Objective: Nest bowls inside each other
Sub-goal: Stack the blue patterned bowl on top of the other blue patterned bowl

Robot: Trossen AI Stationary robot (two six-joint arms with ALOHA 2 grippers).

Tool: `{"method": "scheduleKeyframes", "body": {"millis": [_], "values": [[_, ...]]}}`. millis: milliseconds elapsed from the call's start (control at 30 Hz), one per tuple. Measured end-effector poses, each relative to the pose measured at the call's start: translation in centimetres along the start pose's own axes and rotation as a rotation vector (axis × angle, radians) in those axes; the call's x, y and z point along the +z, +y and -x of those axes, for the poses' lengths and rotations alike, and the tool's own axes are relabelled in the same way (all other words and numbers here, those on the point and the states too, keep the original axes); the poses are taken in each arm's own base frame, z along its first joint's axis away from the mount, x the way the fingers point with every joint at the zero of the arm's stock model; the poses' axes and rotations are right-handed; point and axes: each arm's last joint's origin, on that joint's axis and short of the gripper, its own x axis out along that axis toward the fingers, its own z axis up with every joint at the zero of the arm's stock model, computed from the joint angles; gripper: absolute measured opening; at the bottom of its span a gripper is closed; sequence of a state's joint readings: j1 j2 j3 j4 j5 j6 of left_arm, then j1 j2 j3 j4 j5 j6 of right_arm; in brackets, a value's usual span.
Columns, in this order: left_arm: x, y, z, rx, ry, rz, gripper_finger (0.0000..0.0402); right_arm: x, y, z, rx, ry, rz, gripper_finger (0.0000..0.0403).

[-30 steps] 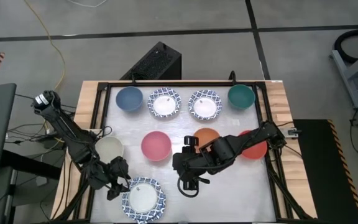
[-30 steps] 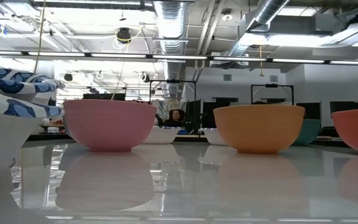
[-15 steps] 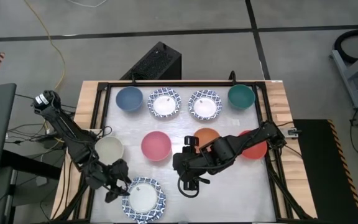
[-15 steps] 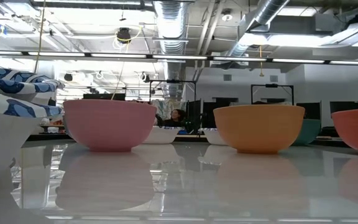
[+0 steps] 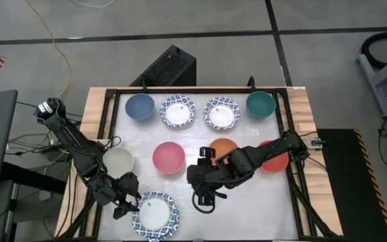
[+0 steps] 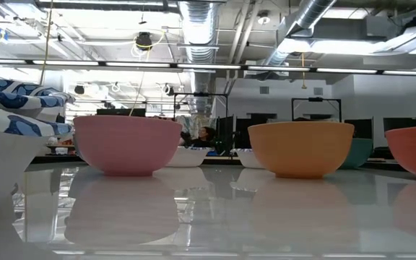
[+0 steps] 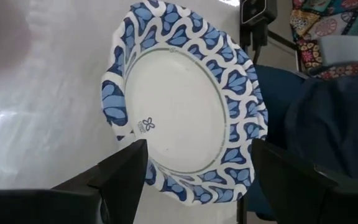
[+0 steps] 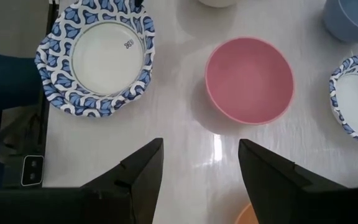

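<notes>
White tabletop (image 5: 247, 202) framed by black rails, sitting on grey concrete floor, carrying bowls in rows. Along the far edge: blue bowl (image 5: 140, 106), two blue-patterned white bowls (image 5: 178, 111) (image 5: 221, 113), teal bowl (image 5: 261, 104). Across the middle: cream bowl (image 5: 118, 161) by the left edge, pink bowl (image 5: 168, 157), orange bowl (image 5: 224, 146) partly under the right arm, red bowl (image 5: 274, 158) toward the right edge. Lying at the near edge, toward the left corner: another blue-patterned bowl (image 5: 155, 215). Left gripper (image 5: 127, 207) hovering just beside that bowl's left rim, fingers spread wide, holding nothing. Right gripper (image 5: 203, 198) hanging over bare tabletop near the middle of the near half, fingers apart, empty.
</notes>
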State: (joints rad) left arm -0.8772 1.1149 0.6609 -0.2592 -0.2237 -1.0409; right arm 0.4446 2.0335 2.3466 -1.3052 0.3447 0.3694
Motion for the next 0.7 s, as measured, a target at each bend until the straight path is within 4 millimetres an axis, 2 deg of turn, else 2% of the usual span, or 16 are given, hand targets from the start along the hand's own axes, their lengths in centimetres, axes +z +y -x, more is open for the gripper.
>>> {"method": "scheduleKeyframes", "body": {"millis": [367, 567, 700], "values": [[-1.9, 2.5, -1.4, -0.015, 0.002, 0.117, 0.0274, 0.0, 0.0, 0.0, 0.001, 0.001, 0.0, 0.0228], [-1.3, 1.7, -1.0, -0.045, -0.017, 0.081, 0.0274, 0.0, -0.1, 0.0, -0.004, -0.002, -0.001, 0.0228], [-0.4, 0.9, -0.1, -0.074, -0.071, 0.013, 0.0274, -0.2, -0.7, -1.4, -0.089, 0.005, 0.016, 0.0228]]}}
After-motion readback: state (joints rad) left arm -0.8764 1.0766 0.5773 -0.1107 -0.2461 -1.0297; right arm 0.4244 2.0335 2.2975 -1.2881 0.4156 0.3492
